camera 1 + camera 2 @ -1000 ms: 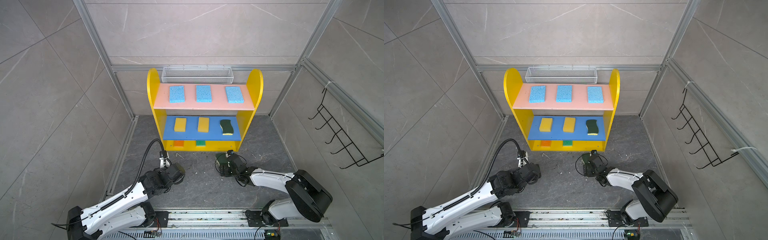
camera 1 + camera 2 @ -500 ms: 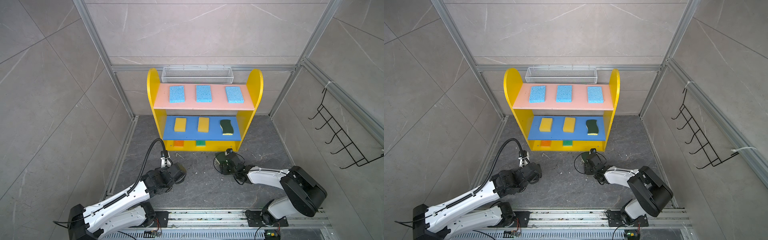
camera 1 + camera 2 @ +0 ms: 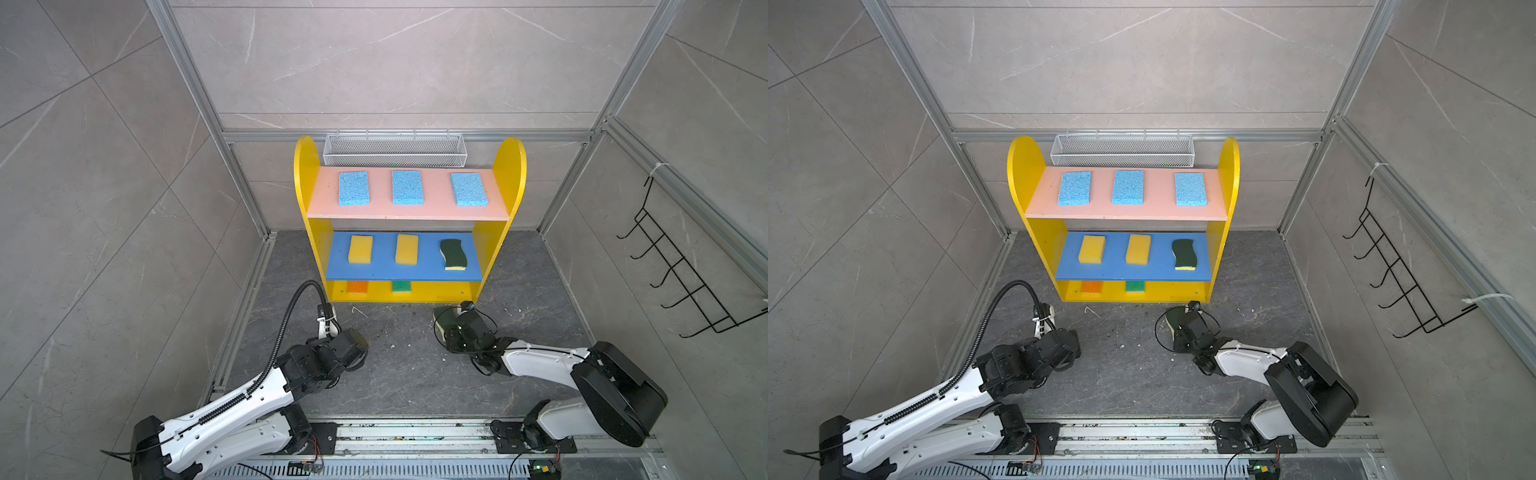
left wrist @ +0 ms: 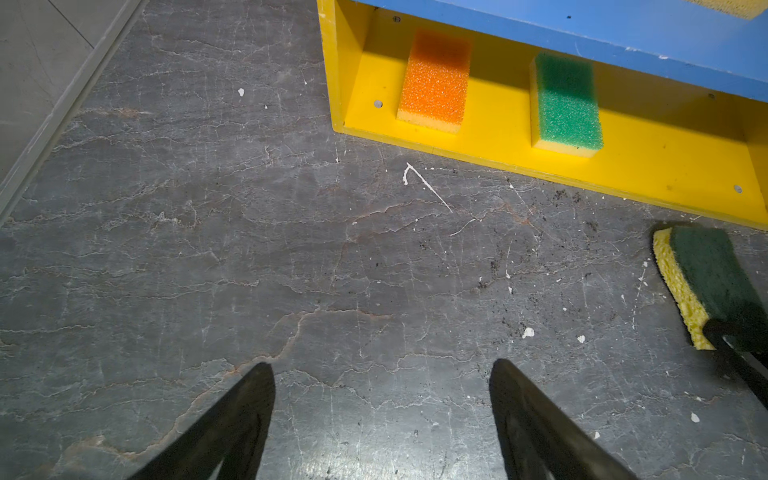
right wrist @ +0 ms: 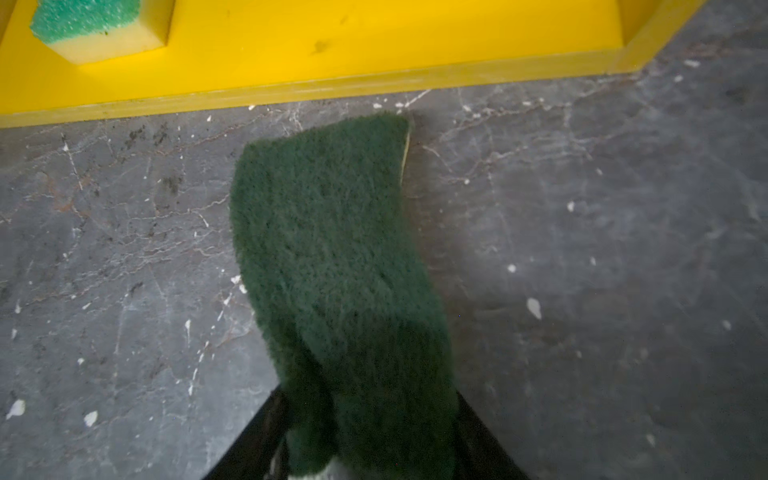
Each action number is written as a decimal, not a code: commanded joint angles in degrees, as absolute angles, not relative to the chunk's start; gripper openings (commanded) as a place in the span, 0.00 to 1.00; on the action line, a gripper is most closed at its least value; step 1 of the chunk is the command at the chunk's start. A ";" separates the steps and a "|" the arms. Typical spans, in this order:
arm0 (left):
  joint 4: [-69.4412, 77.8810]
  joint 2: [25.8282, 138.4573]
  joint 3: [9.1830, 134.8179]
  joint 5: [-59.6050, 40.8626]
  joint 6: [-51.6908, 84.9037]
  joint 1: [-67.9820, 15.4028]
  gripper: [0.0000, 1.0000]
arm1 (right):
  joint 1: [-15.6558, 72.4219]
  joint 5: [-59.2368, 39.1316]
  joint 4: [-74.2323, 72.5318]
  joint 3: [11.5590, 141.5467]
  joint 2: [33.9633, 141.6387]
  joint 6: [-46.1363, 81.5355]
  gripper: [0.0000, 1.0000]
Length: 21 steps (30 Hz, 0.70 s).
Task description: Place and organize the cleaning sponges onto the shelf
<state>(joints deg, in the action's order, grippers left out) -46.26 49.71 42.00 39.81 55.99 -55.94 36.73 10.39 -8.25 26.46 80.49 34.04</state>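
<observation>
In both top views the shelf (image 3: 510,174) carries eight sponges sorted by colour, which seems to explain the even spacing: three blue sponges (image 3: 407,187) on the pink board, two yellow sponges (image 3: 360,249) and a wavy dark-green sponge (image 3: 454,254) on the blue board, an orange sponge (image 3: 358,286) and a bright green sponge (image 3: 401,286) on the bottom; the last sponge (image 3: 1172,320) sits on the floor just before the shelf's right foot, at the right gripper (image 3: 1183,328).

In the left wrist view the left gripper (image 4: 382,374) stands moderately wide and empty over bare floor, likely parked aside to leave the other arm room.

In the right wrist view the black fingers (image 5: 259,432) press both flanks of the last sponge at its near end; that leaves the far end free to lead onto the bottom tier's vacant right part; whether it has left the floor I cannot tell.
</observation>
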 commanded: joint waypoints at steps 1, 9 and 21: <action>-46.14 48.27 41.48 41.75 56.30 -55.73 0.84 | 36.71 10.08 -10.37 24.82 77.77 39.32 0.53; -44.87 47.23 39.69 42.54 54.59 -55.72 0.84 | 37.18 15.07 -10.90 26.56 77.61 48.34 0.51; -43.07 42.78 37.56 43.68 50.90 -54.89 0.84 | 39.81 26.16 -9.50 36.99 87.66 48.24 0.50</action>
